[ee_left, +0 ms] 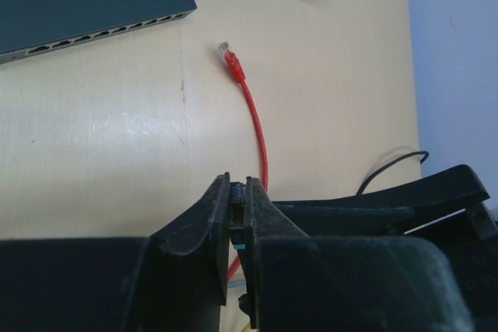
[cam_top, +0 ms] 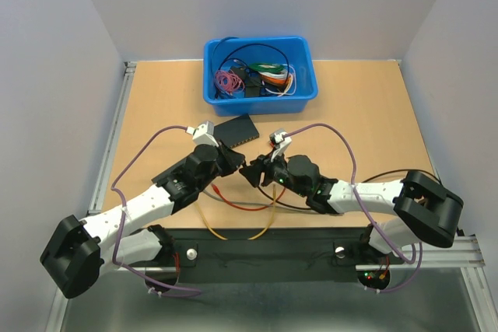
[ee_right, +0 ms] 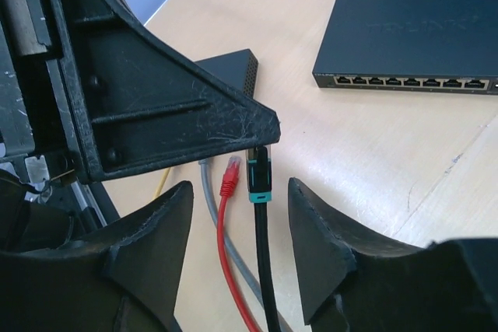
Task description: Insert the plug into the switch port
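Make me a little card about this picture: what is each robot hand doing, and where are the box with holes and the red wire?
left gripper: shut on the black plug
right gripper: open, black cable running between its fingers
switch: flat on the table, visible ports empty
red cable: lying loose, not plugged in
blue bin: beyond the switch, holds cables
plug in port: not yet

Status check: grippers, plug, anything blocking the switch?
Left gripper shut on black plug; right gripper open, straddling black cable. Plug not yet in switch. Red cable loose on table, ports unblocked.
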Controlling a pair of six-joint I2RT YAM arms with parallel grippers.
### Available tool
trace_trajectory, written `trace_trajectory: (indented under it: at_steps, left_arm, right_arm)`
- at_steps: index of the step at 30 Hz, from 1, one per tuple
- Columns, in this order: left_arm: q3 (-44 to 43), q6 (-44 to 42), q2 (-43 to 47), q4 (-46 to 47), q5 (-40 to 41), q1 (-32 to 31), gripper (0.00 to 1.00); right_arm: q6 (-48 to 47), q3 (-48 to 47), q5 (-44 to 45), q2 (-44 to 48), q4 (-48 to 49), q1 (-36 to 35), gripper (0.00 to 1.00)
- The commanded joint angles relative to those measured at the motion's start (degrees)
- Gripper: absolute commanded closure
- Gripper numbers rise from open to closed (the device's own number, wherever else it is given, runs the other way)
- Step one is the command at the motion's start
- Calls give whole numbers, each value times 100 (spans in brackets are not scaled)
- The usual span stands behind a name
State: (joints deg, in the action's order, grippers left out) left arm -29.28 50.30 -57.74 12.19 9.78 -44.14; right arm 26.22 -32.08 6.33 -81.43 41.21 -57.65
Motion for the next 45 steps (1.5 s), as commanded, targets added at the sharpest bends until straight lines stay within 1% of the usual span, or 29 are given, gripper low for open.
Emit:
trace_trajectory:
  at_steps: [1,2,6,13,23,28,35,37,39,40,41,42,44,45]
  left_arm:
    - [-157,-47,25,74,-38,19,100]
    - [-166,-47,25,73,-38,19,100]
    - [-175,-56,52,82,-38,19,100]
    - [-166,-56,69,73,-46,19,100]
    - [-210,-73,69,109,-73,19,100]
    - [-184,-65,52,117,-82,19,100]
    - [-157,-65,52,126,-90,28,100]
    - [-157,-65,69,135,-82,28,100]
    - [-148,-73,69,135,-73,28,100]
    - [-148,-82,69,135,-64,28,100]
    - [-148,-91,43,126,-55,28,100]
    - [-140,-91,26,135,-38,28,100]
    - [-131,-117,-1,152,-20,37,95]
    - [-131,-126,-53,161,-29,63,88]
  right_arm:
    - [-178,-194,264,145,449,34,41]
    - [-187,-203,281,136,449,34,42]
    - [-196,-238,281,57,449,34,48]
    - [-152,-167,308,-40,458,34,55]
    - [-134,-264,308,-268,458,34,57]
    - [-99,-247,334,-233,458,34,62]
    - [-108,-264,255,-145,467,34,62]
    - [-108,-273,202,-171,458,43,66]
    - [-99,-282,167,-198,458,34,72]
    - [-91,-273,150,-224,458,43,81]
    - [-90,-282,132,-233,475,43,86]
    - [-64,-264,132,-242,484,43,95]
    - [-64,-238,123,-259,511,34,100]
    - [-55,-212,132,-260,519,34,100]
